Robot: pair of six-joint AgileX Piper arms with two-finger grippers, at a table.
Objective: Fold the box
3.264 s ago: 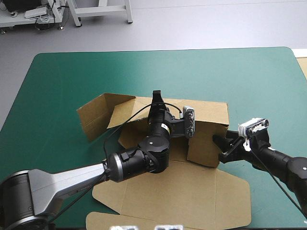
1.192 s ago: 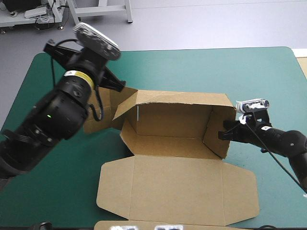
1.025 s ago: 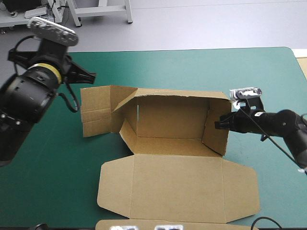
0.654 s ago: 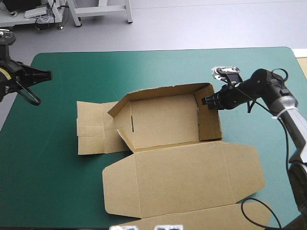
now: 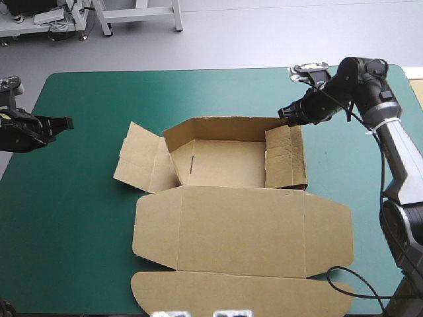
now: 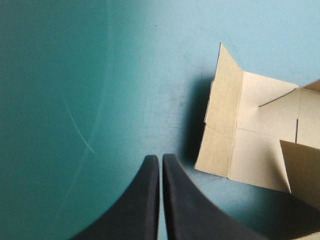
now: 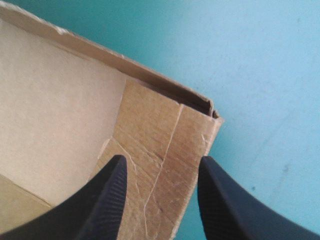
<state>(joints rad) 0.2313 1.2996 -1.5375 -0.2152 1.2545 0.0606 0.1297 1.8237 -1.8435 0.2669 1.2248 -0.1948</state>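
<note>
Teal-green cover runs across the whole table (image 5: 198, 89), and the brown box (image 5: 225, 162) sits about mid-table from above: far wall up, right wall leaning inward, a flap (image 5: 142, 165) splayed out on its left side, and the lid (image 5: 244, 231) lying flat toward the near edge. The left gripper (image 5: 63, 123) hangs at the table's left edge, pointing across at the box and well apart from it; little of its arm shows. The right arm climbs along the right edge and bends inward, bringing the right gripper (image 5: 284, 113) just beside the box's far right corner.

From the left wrist, the 2 black fingers of the left gripper (image 6: 160, 158) are pressed together and hold nothing, with bare cover under them and the box (image 6: 250, 145) ahead and off to one side.

From the right wrist, the right gripper (image 7: 162, 162) stands moderately apart, empty, over the creased right wall of the box (image 7: 150, 150) near its corner. I can't tell if it touches the board.
</note>
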